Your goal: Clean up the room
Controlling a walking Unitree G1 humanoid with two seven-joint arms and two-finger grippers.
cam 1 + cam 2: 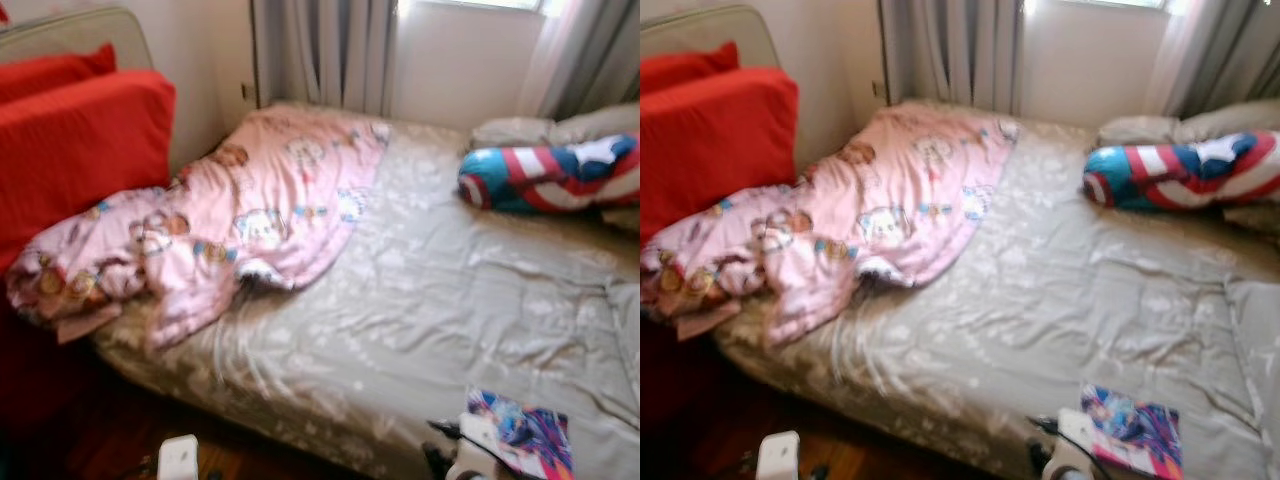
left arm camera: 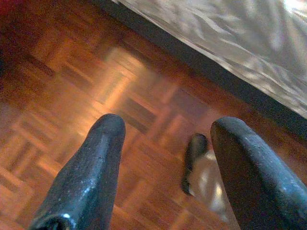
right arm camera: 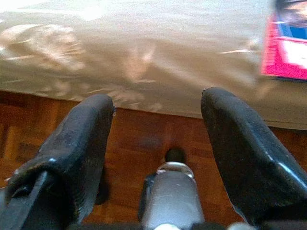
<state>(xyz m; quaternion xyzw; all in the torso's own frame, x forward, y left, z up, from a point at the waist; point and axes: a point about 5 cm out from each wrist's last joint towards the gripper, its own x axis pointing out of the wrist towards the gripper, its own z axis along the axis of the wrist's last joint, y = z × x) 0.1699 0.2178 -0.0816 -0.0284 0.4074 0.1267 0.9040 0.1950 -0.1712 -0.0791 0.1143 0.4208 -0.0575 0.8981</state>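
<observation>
Both grippers hang wide & empty over the floor by the bed (image 1: 420, 300): left gripper (image 2: 168, 163), right gripper (image 3: 156, 143). Pink blanket (image 1: 250, 210) lies bunched at bed's left side, book (image 1: 525, 435) at near-right corner. Risk: blurred views could make a reach misjudge the bed edge & knock the book off.

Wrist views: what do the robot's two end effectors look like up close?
Both have two long, thick black fingers with rounded tips and a matte, slightly scuffed surface. The left end effector shows both fingers. The right end effector looks the same, with a silver cylindrical part down beyond its fingers.
</observation>
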